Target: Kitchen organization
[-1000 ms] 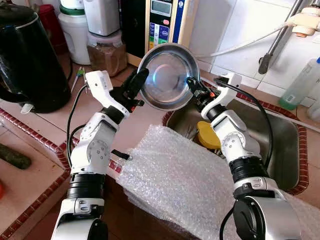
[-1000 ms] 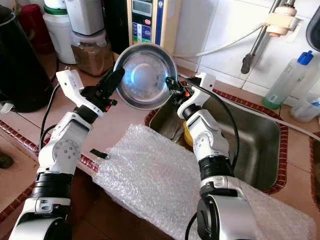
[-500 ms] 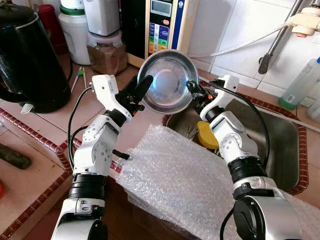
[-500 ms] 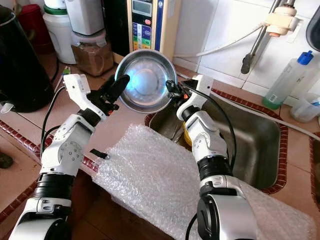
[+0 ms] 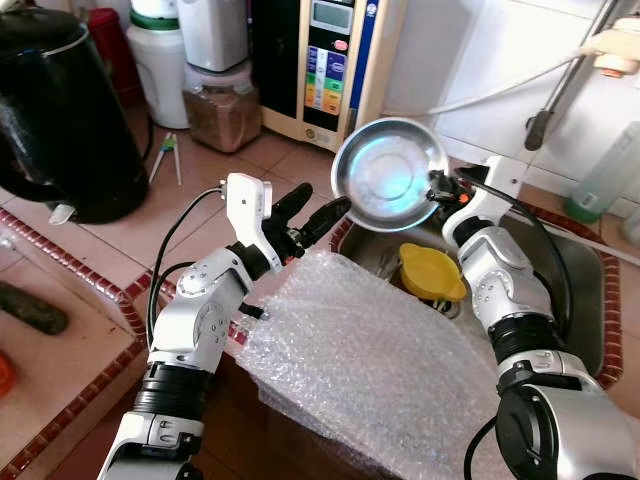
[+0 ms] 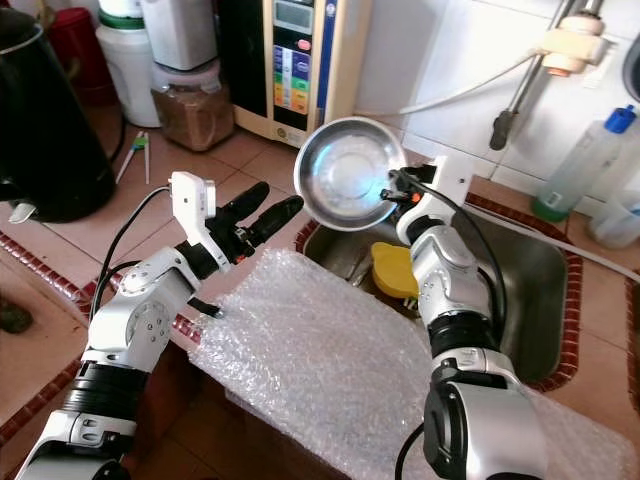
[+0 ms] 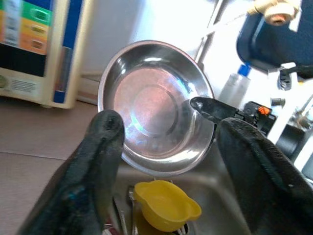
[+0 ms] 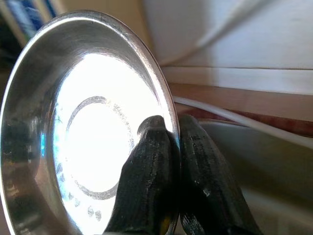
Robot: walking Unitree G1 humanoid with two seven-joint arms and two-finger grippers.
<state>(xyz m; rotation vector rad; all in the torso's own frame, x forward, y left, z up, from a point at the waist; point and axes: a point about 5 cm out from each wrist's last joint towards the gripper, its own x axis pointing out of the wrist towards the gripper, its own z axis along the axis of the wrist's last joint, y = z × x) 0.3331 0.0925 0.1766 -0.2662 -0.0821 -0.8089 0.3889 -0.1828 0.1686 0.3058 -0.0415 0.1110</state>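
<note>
A steel bowl (image 5: 390,174) is held tilted on edge in the air above the near-left corner of the sink (image 5: 580,300), its hollow turned toward the robot's left side. Its rim is pinched between the two fingers of the right gripper (image 8: 171,161), which are closed tight on the thin metal — one finger inside the bowl, one behind it, as the right wrist view shows. The left gripper (image 5: 312,213) is spread wide with nothing between its fingers; it hangs just beside the bowl, apart from it, over the tiled tabletop (image 5: 150,225) near the sink's left edge. In the left wrist view the bowl is framed between the two open fingers (image 7: 98,161). Inside the sink, below the bowl, a yellow cup (image 5: 432,272) lies against the near wall. A sheet of bubble wrap (image 5: 360,365) is draped over the front edge of the tabletop and over part of the sink's near rim, between the two arms. A black kettle (image 5: 60,120) stands at the far-left part of the tabletop, and a water purifier (image 5: 330,60) and a jar of brown powder (image 5: 218,105) are set along the back edge by the wall — a plastic bottle (image 6: 575,165) stands behind the sink.
</note>
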